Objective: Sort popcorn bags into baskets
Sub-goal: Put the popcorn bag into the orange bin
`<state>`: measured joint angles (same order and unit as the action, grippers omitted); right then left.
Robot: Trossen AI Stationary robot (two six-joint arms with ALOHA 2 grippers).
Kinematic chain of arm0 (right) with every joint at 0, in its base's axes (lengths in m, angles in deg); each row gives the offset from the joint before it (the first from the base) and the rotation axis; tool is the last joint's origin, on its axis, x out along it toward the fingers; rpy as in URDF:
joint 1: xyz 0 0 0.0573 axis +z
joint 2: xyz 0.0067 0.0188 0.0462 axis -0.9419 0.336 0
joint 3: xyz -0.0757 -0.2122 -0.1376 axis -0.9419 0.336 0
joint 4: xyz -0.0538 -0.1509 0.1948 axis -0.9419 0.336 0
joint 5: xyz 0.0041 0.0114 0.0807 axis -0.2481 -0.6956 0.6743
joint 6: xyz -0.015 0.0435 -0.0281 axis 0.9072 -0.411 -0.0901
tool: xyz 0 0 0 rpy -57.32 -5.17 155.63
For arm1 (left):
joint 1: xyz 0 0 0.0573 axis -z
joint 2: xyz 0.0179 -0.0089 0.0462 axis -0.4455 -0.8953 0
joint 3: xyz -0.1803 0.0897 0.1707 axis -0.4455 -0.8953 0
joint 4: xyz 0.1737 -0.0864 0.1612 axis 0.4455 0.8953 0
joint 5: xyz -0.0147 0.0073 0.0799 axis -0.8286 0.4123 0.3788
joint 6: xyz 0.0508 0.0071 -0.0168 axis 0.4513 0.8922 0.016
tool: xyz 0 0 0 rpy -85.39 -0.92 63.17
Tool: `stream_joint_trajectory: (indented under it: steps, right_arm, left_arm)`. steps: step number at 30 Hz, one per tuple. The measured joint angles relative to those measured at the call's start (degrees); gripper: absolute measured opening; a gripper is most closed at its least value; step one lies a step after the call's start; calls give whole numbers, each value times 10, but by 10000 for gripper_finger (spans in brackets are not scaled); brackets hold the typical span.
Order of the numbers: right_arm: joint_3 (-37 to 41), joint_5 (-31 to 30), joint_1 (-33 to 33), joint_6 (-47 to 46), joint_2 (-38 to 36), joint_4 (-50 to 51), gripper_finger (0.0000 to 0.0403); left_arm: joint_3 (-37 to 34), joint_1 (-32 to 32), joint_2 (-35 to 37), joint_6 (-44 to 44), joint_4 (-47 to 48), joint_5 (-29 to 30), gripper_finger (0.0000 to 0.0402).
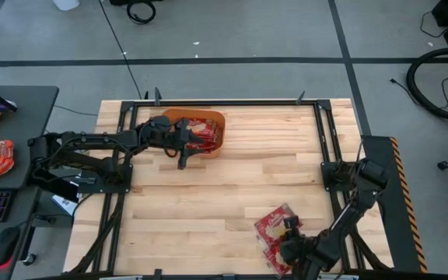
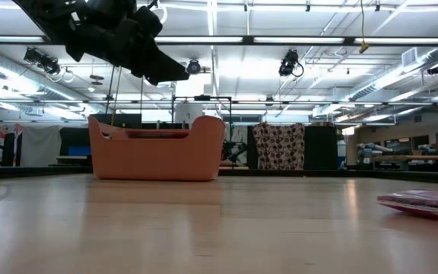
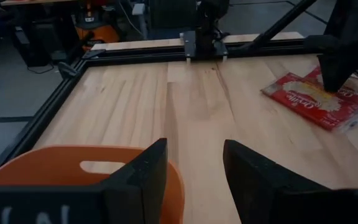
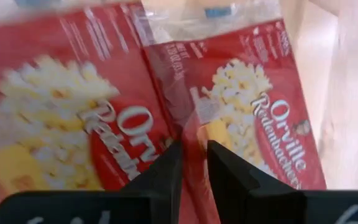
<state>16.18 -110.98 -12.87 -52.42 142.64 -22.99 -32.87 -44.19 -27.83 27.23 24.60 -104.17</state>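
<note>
The high view shows the full layout. The orange basket [image 1: 195, 132] sits at the far edge of the wooden worktop [image 1: 232, 194], with red popcorn bags [image 1: 202, 131] inside. The left end effector [image 1: 183, 149] hangs over the basket's near rim. A second group of popcorn bags [image 1: 273, 230] lies at the near right of the worktop, with the right end effector [image 1: 288, 247] directly over it.

The low view shows the basket [image 2: 158, 151] from the side, its contents hidden by the wall, and the left arm raised above it. One flat bag [image 2: 424, 203] lies at the right edge.

The left wrist view shows the left end effector [image 3: 194, 171] with fingers partly open and nothing between them, above the basket rim [image 3: 73, 171].

The right wrist view shows the right end effector [image 4: 192, 163] with a narrow gap, pressed down on the bags [image 4: 241, 106]; whether it grips one cannot be told. The bags read "Orville Redenbacher's".
</note>
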Motion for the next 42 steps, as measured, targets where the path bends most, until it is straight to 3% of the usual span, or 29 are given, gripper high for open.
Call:
stream_joint_trajectory:
  steps: [13, 20, 26, 34, 38, 42]
  right_arm:
    - [-9, -10, 1, 0, 21, 51, 71]
    - [1, -13, -7, 14, 21, 53, 13]
    - [-1, -36, -10, -2, 11, 59, 13]
    - [-3, -36, -48, -4, -63, 66, 5]
    - [-3, -19, -75, 5, -101, 69, 4]
    - [-3, -2, -105, 15, -127, 69, 3]
  left_arm:
    - [0, 0, 0, -14, 4, 0, 162]
    - [0, 1, 0, -30, 17, -1, 162]
    - [0, 53, -7, 3, 10, -54, 162]
    - [0, 168, -57, 31, -44, 73, 163]
    - [0, 212, -97, 30, -77, 104, 166]
    - [0, 244, -145, 22, -124, 138, 194]
